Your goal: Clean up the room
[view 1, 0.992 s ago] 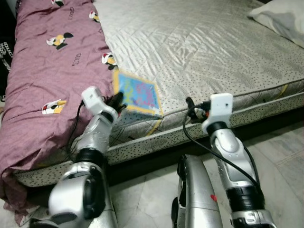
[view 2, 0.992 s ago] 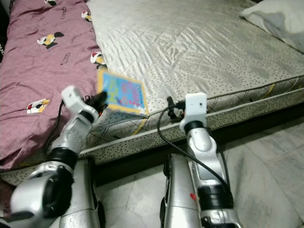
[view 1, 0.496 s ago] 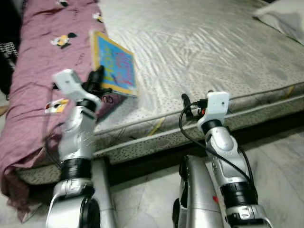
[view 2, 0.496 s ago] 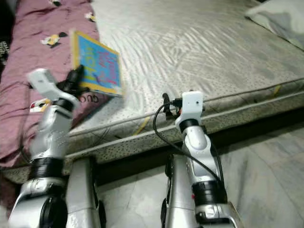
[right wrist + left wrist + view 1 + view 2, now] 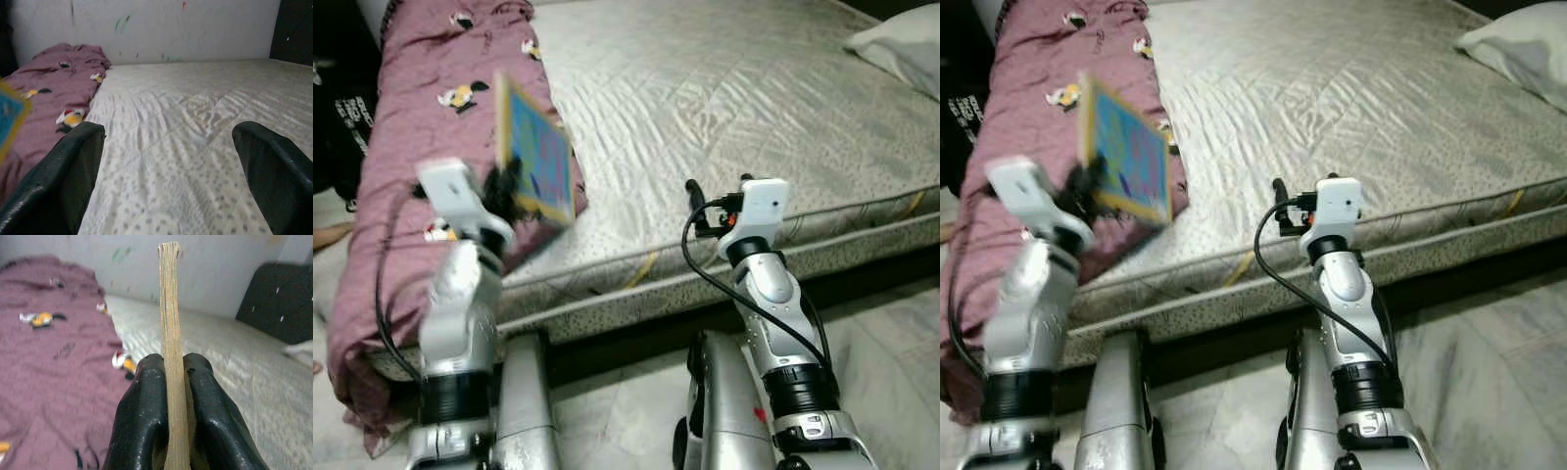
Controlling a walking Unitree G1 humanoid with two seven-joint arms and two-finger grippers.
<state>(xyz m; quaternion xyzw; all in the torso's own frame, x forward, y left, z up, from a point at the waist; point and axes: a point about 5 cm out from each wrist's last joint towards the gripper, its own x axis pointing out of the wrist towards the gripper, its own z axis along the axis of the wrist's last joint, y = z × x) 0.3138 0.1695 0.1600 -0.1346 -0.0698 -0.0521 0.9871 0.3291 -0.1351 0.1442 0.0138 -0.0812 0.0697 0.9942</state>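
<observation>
the left gripper [image 5: 173, 431] has its jaws pinched on the left edge of a book [image 5: 536, 164], near its lower corner, the black fingers [image 5: 142, 426] pressed flat against both covers. the book stands nearly upright in the air, blue face with a yellow border, over the near left edge of the mattress [image 5: 734, 108] where the maroon blanket [image 5: 411, 147] lies bunched along the left side. it looks thin, stiff and light — a card-covered thing that should not sag, though a grip this close to one edge lets it swing, so a hold nearer the spine or mid-edge would steady it. the right gripper [image 5: 171, 171] hangs at the near edge of the mattress with jaws spread wide, holding nothing. a pillow [image 5: 901, 44] sits at the far right corner.
</observation>
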